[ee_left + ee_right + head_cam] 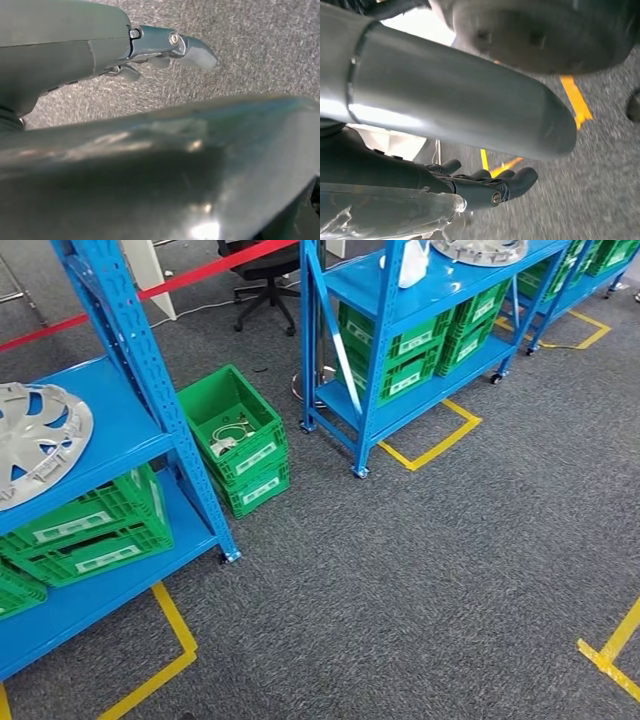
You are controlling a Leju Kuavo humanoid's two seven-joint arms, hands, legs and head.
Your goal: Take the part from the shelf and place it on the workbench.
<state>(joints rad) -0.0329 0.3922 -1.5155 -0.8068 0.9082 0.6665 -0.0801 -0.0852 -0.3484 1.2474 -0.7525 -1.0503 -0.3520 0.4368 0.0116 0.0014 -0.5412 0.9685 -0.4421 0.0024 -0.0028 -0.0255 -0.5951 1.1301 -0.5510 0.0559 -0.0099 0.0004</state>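
Status: task at an early stage; nothing has been taken from the shelf yet.

The part, a silver wheel cover (34, 440), lies flat on the upper board of the near blue shelf (121, 410) at the left of the head view. No hand touches it. A second wheel cover (479, 250) rests on top of the far blue shelf (362, 285), likewise untouched.

Left hand (166, 47): in its wrist view it hangs over grey carpet (423, 580), fingers extended and loosely apart, holding nothing. Right hand (490, 185): seen over carpet and yellow floor tape (576, 100), fingers stretched out side by side, nothing between them.

Green crates (241, 445) stand on the floor between the two shelves; more sit on the lower boards.

Outstanding, in my judgement: approach the near shelf, raise the arms, grip the wheel cover, carry it to the workbench and set it down. The whole of the handling remains.
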